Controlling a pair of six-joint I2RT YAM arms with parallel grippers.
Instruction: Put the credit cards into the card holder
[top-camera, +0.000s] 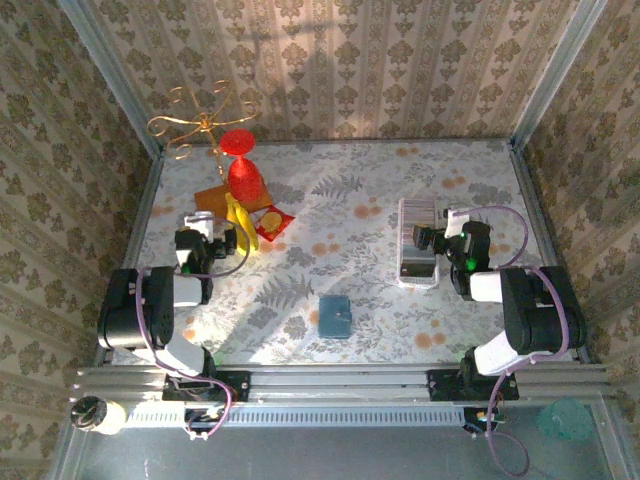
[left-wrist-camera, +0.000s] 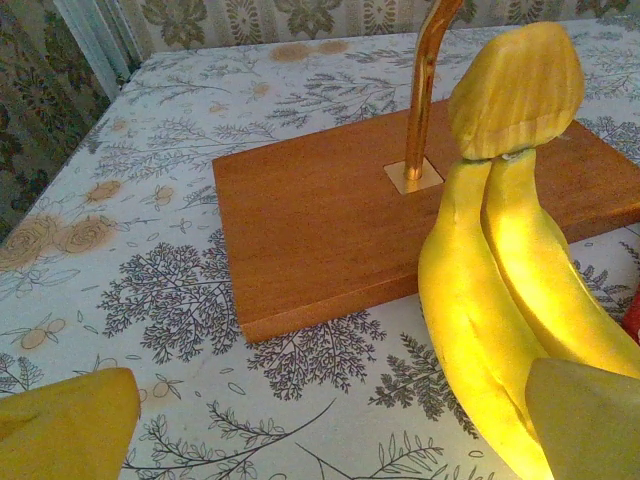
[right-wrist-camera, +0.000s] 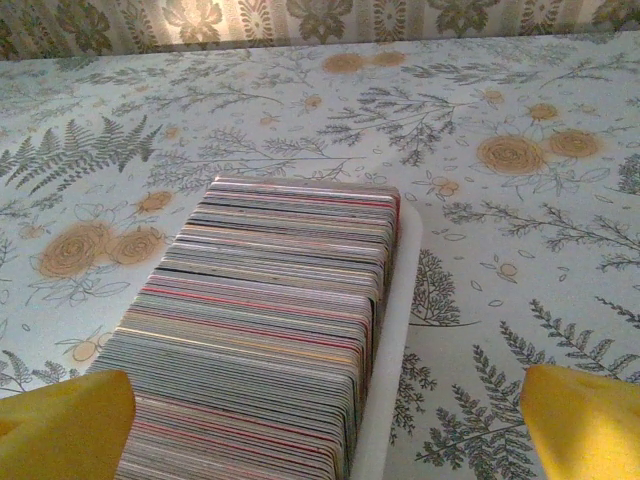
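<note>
– while i'm hovering the right gripper (top-camera: 432, 240) at the middle of the credit cards (right-wrist-camera: 270, 320), i'm worrying about the stack. the cards are standing packed edge-up in a white tray (right-wrist-camera: 395, 330), so the fingers could be pinching several at once or tipping the tray.
– how are the fingers sitting?
– the right fingers (right-wrist-camera: 585, 420) are standing wide apart, one on each side of the stack, holding nothing, and i'm not seeing them touching it. the left gripper (top-camera: 226, 243) is gaping wide too, empty, facing the bananas (left-wrist-camera: 490, 300) and a wooden base (left-wrist-camera: 320, 220).
– and the card holder?
– the card holder (top-camera: 335, 316) is lying flat near the front edge, between the two arms, well apart from the cards. i'm not managing to tell whether its slot is open, so i'm expecting a card could be skidding off it instead of sliding in.
</note>
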